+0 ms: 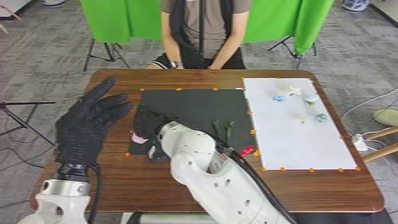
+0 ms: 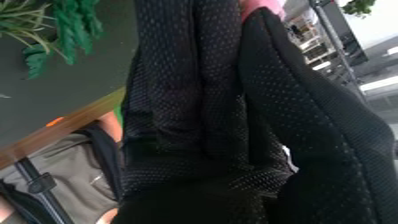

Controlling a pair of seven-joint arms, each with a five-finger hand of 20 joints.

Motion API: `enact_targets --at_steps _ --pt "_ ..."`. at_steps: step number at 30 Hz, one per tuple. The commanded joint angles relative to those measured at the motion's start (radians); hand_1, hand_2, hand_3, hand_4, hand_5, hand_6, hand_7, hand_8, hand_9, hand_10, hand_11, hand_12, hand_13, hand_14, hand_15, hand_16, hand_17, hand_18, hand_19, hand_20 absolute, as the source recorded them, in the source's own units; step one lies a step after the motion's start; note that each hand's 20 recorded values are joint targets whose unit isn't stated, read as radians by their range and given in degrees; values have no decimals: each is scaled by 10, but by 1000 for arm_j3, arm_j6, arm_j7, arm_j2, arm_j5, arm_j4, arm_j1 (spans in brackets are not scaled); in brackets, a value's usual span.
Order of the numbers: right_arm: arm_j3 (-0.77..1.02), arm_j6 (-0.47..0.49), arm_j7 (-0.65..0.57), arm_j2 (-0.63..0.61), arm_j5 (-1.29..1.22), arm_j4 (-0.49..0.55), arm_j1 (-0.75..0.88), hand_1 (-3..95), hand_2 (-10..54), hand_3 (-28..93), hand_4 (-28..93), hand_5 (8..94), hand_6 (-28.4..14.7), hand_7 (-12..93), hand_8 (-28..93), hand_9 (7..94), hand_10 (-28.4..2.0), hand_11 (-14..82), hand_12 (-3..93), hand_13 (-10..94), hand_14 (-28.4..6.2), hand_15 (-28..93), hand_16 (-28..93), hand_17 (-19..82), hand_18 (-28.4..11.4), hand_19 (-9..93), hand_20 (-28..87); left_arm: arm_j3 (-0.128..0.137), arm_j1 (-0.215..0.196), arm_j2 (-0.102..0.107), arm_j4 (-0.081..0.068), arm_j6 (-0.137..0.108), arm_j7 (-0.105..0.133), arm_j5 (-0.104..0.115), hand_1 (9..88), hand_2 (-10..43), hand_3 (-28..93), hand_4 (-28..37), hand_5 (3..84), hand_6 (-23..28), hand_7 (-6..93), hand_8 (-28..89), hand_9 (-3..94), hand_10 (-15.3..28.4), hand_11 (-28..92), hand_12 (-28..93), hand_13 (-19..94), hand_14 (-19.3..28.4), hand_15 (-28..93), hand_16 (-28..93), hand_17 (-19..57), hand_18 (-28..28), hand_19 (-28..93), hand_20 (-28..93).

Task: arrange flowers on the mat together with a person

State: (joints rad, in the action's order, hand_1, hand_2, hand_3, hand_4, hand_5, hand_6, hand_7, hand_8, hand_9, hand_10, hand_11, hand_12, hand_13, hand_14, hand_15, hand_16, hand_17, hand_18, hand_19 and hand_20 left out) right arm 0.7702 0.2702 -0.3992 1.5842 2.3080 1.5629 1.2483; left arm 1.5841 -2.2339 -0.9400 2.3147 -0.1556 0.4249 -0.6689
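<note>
- Left hand point(image 1: 82, 127): fingers loosely extended, empty, over table's point(image 1: 111, 185) left side.
- Right hand point(image 1: 153, 116): fingers partly closed, pinching pink flower point(image 1: 138, 137), smooth pale-pink petals, at black mat's point(image 1: 191, 100) left edge.
- Red flower point(image 1: 248, 150): small, vivid, near black mat's lower right corner.
- White flower point(image 1: 293, 91), pale-blue flower point(image 1: 279, 98): small, on white mat point(image 1: 293, 145).

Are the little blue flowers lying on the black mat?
No, the blue flowers lie on the white sheet, beside the black mat.
</note>
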Motion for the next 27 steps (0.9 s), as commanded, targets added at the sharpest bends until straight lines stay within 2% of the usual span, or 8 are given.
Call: enact_targets --at_steps 1,3,6,10,14,16,21,27 --pt "-7 -24 -21 2 44 1 1 516 -95 717 -283 719 39 126 -62 902 -83 125 286 787 -60 443 223 218 -134 703 94 0 -34 0 -13 -6 5 36 218 68 783 -282 396 107 98 -79 415 230 286 119 322 284 543 -101 6 279 883 -282" --pt "-6 -23 -22 3 52 -2 -5 513 -95 719 -283 712 40 126 -71 899 -83 131 286 778 -60 464 217 214 -136 703 94 -4 -23 6 -18 -5 13 42 218 67 783 -283 396 107 99 -79 414 229 286 119 322 284 542 -102 5 279 881 -282" --pt "-7 -25 -35 1 45 -5 -9 513 -95 717 -283 704 43 127 -86 896 -84 135 289 768 -60 485 204 211 -138 704 93 -4 -18 0 -19 5 -1 36 218 67 783 -282 396 107 99 -79 414 229 286 118 322 284 542 -103 4 279 879 -280" --pt "-8 -25 -40 4 43 -7 -12 511 -95 715 -283 701 43 127 -96 891 -85 142 289 761 -62 497 197 209 -138 704 92 -9 -15 8 -18 -8 5 41 219 67 783 -283 396 107 100 -80 414 229 286 119 321 284 543 -102 2 279 876 -278" --pt "-7 -18 -40 2 55 -7 -12 505 -95 720 -283 696 44 127 -114 885 -87 151 284 756 -65 508 185 206 -139 704 91 -7 -17 4 -18 -5 1 40 219 66 784 -282 396 108 100 -80 414 230 286 118 322 284 542 -104 1 278 875 -274" --pt "-7 -24 -47 -3 48 -6 -16 500 -95 722 -283 694 43 127 -123 881 -88 157 281 754 -67 512 178 205 -139 704 91 -11 -15 14 -18 -14 9 47 220 67 783 -282 396 108 101 -80 415 230 286 118 322 284 542 -104 1 279 874 -272" --pt "34 -13 -49 -4 3 37 3 488 -95 731 -283 685 42 130 -129 870 -88 170 267 747 -73 525 153 202 -141 706 91 13 -54 -5 -5 -20 -2 40 221 66 784 -282 397 108 100 -81 415 229 287 118 323 284 542 -104 0 278 872 -270" --pt "173 46 -123 -9 -230 170 62 448 -95 774 -283 674 39 131 -130 825 -106 216 210 717 -85 529 114 189 -148 704 92 20 -74 -18 -14 -35 -3 51 221 66 785 -282 397 108 101 -81 415 229 286 118 322 284 539 -104 -10 281 851 -269"
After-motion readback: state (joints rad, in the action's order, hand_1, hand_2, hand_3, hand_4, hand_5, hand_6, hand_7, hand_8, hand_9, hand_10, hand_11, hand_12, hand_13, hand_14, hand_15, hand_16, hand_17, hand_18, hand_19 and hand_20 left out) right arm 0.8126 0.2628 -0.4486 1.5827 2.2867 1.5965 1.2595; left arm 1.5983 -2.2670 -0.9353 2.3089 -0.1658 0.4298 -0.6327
